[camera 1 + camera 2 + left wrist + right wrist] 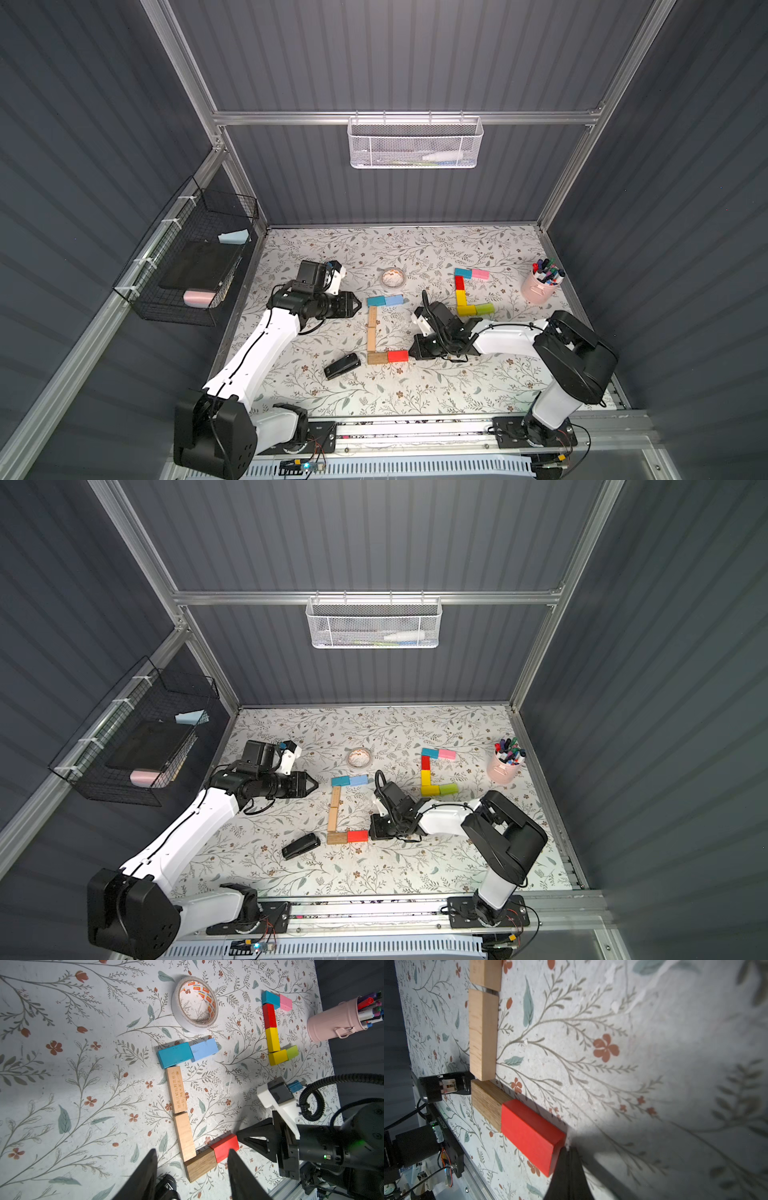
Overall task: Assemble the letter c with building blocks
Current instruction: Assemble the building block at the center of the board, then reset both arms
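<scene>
Stapler (341,365) beside tan corner block (377,358) (apart); tape roll (392,277) near teal block (376,301).

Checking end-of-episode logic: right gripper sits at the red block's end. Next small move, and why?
Probably back the right gripper straight off the red block, lifting so it doesn't drag. Its shut tips touch the block's end, the block already abuts the dark wood block, and the C's lower arm looks complete.

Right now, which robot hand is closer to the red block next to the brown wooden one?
Right. The right gripper, shut, has its tips at the red block's end. The left gripper, open, is farther off, near the teal block at the letter's other end.
</scene>
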Robot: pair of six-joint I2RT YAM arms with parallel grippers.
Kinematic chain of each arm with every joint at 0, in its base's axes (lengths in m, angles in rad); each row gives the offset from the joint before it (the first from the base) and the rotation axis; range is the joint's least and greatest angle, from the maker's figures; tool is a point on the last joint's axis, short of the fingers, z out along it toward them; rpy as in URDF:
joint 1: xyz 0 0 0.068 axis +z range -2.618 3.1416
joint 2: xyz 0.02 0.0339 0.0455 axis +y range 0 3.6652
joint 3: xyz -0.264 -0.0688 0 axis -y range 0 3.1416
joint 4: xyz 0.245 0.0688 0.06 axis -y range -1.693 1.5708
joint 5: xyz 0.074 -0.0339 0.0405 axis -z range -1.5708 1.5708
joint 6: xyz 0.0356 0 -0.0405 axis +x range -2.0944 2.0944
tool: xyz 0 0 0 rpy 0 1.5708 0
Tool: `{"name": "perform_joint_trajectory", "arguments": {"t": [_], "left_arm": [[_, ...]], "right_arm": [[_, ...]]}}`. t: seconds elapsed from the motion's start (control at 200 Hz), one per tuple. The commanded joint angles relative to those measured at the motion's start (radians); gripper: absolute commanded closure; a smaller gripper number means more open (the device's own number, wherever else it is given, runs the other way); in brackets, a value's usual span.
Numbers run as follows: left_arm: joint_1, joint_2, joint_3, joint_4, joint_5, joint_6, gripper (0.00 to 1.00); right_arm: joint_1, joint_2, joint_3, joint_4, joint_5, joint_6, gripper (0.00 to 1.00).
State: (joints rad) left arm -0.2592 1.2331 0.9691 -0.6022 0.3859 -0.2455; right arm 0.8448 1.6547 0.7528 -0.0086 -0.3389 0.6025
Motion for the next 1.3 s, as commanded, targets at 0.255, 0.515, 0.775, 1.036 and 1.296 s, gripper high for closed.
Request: {"name": "perform_joint_trajectory", "arguments": {"t": [0.255,0.515,0.775,1.036,1.296], "left_arm": [[0.006,-0.038,0.024,0.035,-0.101,-0.023,0.45],[0.006,-0.126,-0.092,0.245,-0.29,-0.173,0.46],[0.006,-0.169,-0.273,0.525,-0.643,0.067,0.39],[0.008,-0.14,-0.583,1.043,-0.777,0.217,0.32],[0.03,0.101,-0.658,1.434,-0.736,0.343,0.33]], "right_arm": [[-0.233,-0.369,-0.077,-0.056,0.046,-0.104,0.78],[-0.532,-0.642,-0.13,-0.043,0.156,-0.314,0.37],[-0.691,-0.826,-0.345,0.275,0.383,-0.474,0.02],[-0.743,-0.677,-0.545,0.725,0.452,-0.586,0.01],[-0.745,-0.376,-0.505,0.952,0.44,-0.586,0.02]]}}
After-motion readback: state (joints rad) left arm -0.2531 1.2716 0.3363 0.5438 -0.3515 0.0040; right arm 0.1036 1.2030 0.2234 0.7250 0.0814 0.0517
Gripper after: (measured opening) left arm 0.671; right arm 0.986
